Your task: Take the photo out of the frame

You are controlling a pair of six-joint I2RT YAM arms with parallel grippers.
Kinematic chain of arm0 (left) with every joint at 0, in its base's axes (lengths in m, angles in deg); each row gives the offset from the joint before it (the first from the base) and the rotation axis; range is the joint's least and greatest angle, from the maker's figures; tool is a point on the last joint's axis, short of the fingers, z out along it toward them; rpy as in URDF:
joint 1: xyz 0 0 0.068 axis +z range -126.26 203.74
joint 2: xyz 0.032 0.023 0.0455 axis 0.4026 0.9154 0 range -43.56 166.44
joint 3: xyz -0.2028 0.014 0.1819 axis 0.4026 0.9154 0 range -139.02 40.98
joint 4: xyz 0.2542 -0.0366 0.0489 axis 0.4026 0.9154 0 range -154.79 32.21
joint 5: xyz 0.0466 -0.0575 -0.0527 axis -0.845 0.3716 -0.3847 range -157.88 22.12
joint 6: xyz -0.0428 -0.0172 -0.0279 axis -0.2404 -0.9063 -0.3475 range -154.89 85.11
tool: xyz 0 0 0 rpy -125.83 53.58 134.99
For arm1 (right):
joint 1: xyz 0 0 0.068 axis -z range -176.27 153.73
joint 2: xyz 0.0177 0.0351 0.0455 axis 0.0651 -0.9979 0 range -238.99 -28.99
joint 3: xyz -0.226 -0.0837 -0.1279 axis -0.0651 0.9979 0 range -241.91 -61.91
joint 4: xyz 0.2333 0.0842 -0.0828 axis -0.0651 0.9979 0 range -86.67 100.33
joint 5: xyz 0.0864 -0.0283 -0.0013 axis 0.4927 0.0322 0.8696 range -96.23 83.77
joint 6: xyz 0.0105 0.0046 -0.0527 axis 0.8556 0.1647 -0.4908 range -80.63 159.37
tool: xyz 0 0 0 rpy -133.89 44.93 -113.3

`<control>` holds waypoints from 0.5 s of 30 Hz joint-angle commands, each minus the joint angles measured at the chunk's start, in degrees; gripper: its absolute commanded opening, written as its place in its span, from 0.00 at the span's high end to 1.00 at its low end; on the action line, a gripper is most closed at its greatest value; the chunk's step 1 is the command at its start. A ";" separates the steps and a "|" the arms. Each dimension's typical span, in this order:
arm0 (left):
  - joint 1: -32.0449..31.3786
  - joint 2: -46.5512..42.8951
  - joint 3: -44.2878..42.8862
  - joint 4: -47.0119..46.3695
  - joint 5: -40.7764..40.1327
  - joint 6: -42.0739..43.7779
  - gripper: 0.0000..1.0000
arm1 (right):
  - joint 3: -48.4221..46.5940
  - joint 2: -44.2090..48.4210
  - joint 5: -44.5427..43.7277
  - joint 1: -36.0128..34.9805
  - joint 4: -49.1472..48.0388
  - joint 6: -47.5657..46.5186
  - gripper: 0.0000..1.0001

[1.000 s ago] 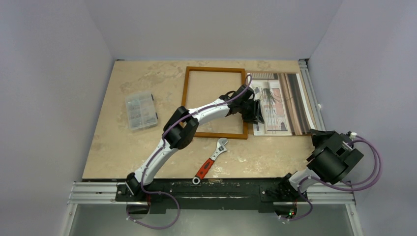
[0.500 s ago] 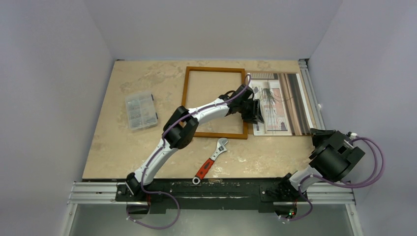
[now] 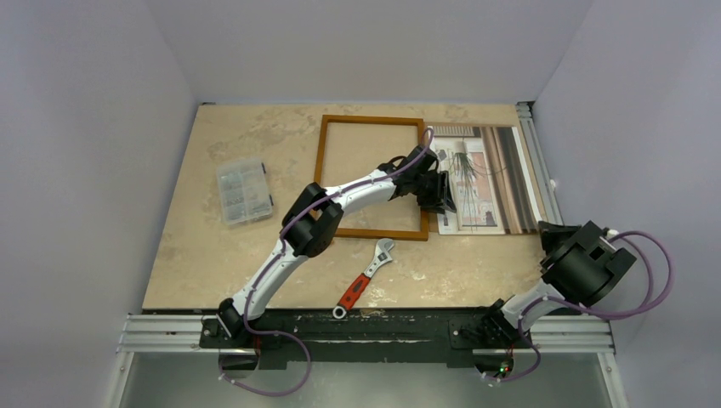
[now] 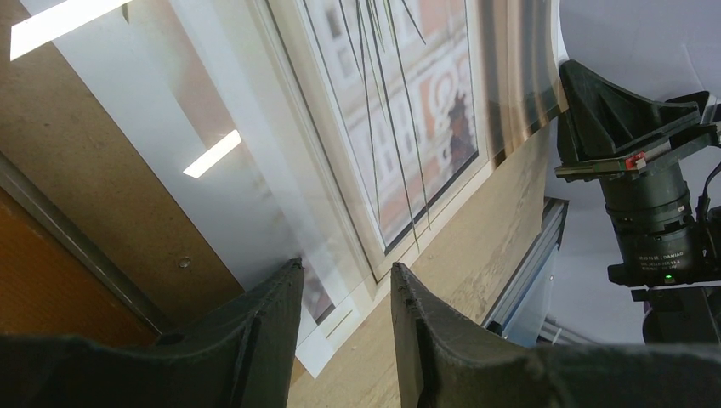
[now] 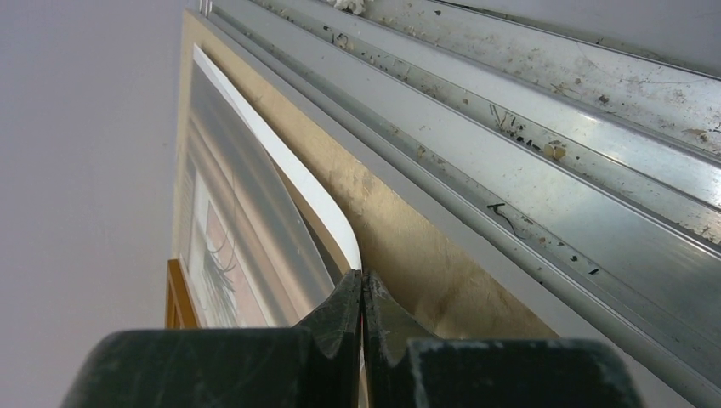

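Top external view: the photo (image 3: 489, 178) lies on the bench (image 3: 212, 263) at right of centre, beside the frame (image 3: 320, 170). It looks thin, floppy and glossy, so grip an edge. The right end effector (image 5: 363, 282) is closed, pinching its curled corner; the left end effector (image 4: 344, 293) hovers parted, gripping nothing

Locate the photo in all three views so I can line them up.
Top external: photo lies flat at right, beside the frame.
Left wrist: photo fills the upper centre, beyond the left hand.
Right wrist: photo is at left, its white edge curling up to the shut right hand.
Shared landmark: metal rail right of the photo.
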 commanded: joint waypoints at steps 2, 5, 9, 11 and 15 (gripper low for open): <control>0.76 1.20 -0.91 0.46 -0.44 -0.14 0.58 | -2.91 1.59 0.98 -0.97 -0.08 -0.20 1.00; 0.72 0.96 -0.08 -0.82 -0.32 -1.02 0.59 | -3.50 5.19 0.23 -2.08 2.49 -2.49 1.00; 0.85 0.68 1.42 -2.73 0.16 -2.17 0.59 | -5.78 12.18 -3.60 -4.72 10.61 -7.95 1.00; 0.84 0.67 1.55 -2.81 0.05 -2.47 0.59 | -7.76 16.05 -6.81 -6.63 16.18 -11.21 1.00; 0.83 0.50 2.14 -3.30 0.09 -3.05 0.59 | -11.39 22.29 -11.39 -7.87 24.18 -14.28 1.00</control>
